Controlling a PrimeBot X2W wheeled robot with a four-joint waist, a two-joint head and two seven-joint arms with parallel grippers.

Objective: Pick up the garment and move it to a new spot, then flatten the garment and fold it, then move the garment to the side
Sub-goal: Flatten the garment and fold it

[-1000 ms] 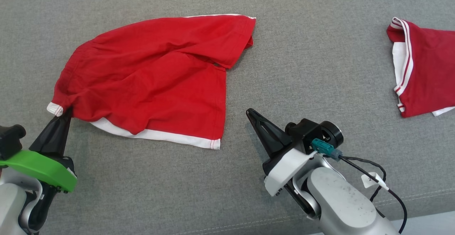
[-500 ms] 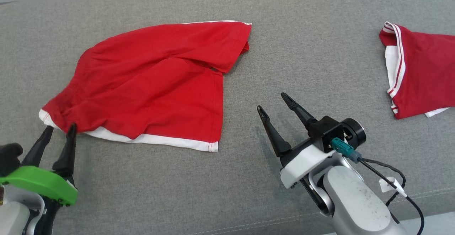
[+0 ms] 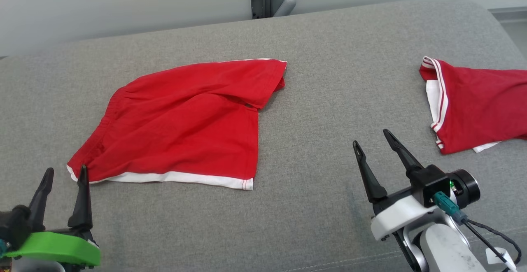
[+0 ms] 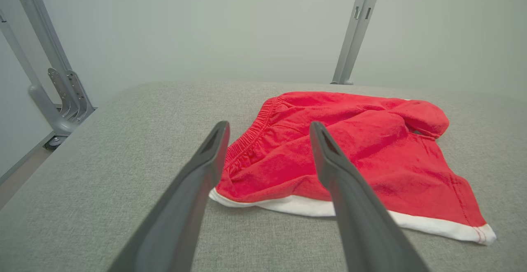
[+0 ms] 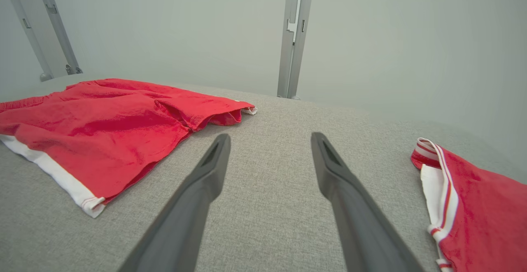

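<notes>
Looking ahead: your left end effector (image 3: 66, 169) and right end effector (image 3: 371, 137) both gape empty, and the red shorts (image 3: 181, 119) lie rumpled on the grey cushion (image 3: 329, 78), just beyond the left one. Pinch only the top layer and you may drag the bunch, not flatten it.

1. left gripper (image 3: 67, 168): jaws wide, empty, fingers pointing forward.
2. right gripper (image 3: 371, 137): jaws wide, empty, well apart from left gripper.

Open cushion (image 3: 329, 111) between garments
</notes>
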